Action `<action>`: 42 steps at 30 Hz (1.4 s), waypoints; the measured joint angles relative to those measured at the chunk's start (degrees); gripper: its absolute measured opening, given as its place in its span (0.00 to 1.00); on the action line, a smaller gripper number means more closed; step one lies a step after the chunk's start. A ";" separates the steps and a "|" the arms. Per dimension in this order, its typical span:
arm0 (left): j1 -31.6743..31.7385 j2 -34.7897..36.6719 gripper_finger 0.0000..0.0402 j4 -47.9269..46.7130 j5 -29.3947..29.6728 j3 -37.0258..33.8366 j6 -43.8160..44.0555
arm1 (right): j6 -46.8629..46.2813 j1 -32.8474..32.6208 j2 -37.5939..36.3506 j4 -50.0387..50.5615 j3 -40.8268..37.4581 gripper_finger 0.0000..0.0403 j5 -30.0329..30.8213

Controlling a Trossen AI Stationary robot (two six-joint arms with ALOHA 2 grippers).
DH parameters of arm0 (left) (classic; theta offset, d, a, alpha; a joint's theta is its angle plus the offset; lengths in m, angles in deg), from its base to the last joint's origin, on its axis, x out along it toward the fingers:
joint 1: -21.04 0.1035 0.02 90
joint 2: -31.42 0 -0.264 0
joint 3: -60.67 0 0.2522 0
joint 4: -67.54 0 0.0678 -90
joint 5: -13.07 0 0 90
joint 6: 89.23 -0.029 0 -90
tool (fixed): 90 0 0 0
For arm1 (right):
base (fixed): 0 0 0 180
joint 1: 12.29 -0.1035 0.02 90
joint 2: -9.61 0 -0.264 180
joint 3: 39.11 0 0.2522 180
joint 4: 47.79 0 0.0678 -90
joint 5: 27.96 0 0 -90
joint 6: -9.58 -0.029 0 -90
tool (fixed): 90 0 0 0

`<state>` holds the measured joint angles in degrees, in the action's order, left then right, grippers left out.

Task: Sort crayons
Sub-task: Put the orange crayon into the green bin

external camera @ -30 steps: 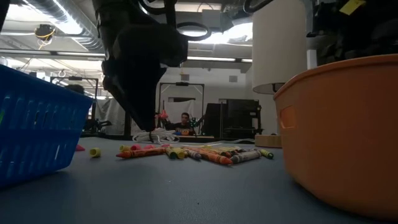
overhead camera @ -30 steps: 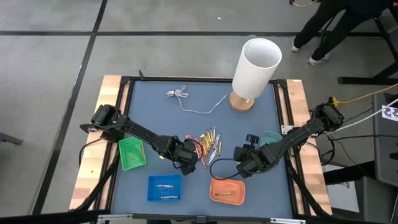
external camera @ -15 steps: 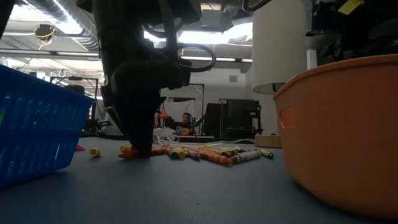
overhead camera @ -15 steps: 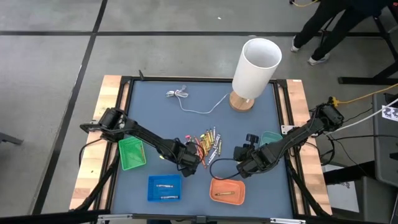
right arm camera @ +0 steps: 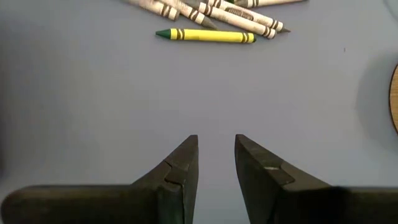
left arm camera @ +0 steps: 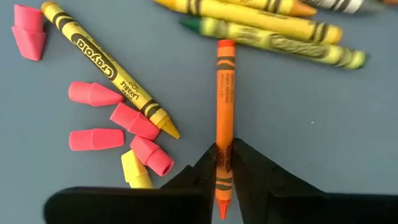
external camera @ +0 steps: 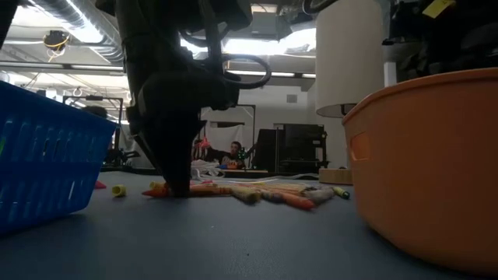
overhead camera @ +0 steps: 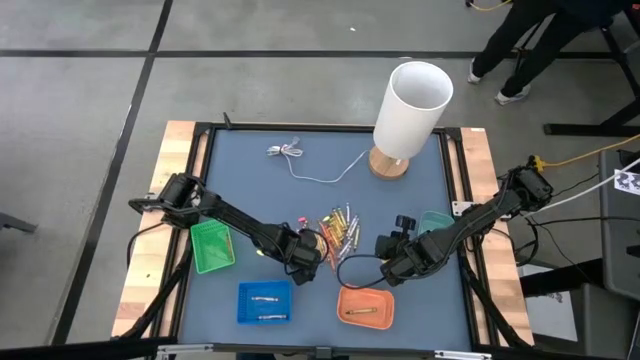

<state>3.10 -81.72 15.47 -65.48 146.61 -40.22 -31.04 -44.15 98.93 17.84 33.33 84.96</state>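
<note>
A loose heap of small thin wax crayons in orange, yellow, red and grey paper wrappers lay flat on the blue-grey tabletop near its middle, most of them side by side and touching. One orange crayon with a black-banded wrapper lay apart from the heap, its lower end pinched between two dark fingers, while a yellow crayon lay slanted just beside several short pink pencil-top erasers. A yellow crayon with a green tip lay alone just beside some grey-wrapped ones.
</note>
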 joint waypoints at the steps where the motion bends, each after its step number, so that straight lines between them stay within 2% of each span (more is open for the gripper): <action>1: 0.01 0.00 0.08 -0.04 0.02 0.00 -0.02 | 0.00 -0.02 0.00 -0.04 0.00 0.25 0.02; 14: 0.34 1.90 0.02 -0.76 0.24 -0.24 -3.36 | 0.00 -0.01 0.00 -4.66 0.00 0.25 0.04; 21: 0.28 7.89 0.02 -4.94 0.09 -0.22 -4.68 | 0.00 -0.01 0.00 -6.57 0.00 0.25 0.04; 27: -0.11 15.10 0.02 -14.29 0.02 -0.20 -4.30 | 0.02 -0.01 0.00 -8.20 0.00 0.25 1.14; 35: -4.50 23.91 0.02 -29.84 0.13 -0.13 2.56 | 0.05 0.00 0.00 -8.80 0.00 0.25 3.65; 42: -11.94 27.06 0.02 -41.59 1.33 -0.11 20.19 | 0.04 0.00 0.02 -8.81 0.00 0.25 4.63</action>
<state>-8.85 -54.66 -26.12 -64.15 146.50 -20.03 -31.00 -44.14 98.95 9.04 33.33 89.59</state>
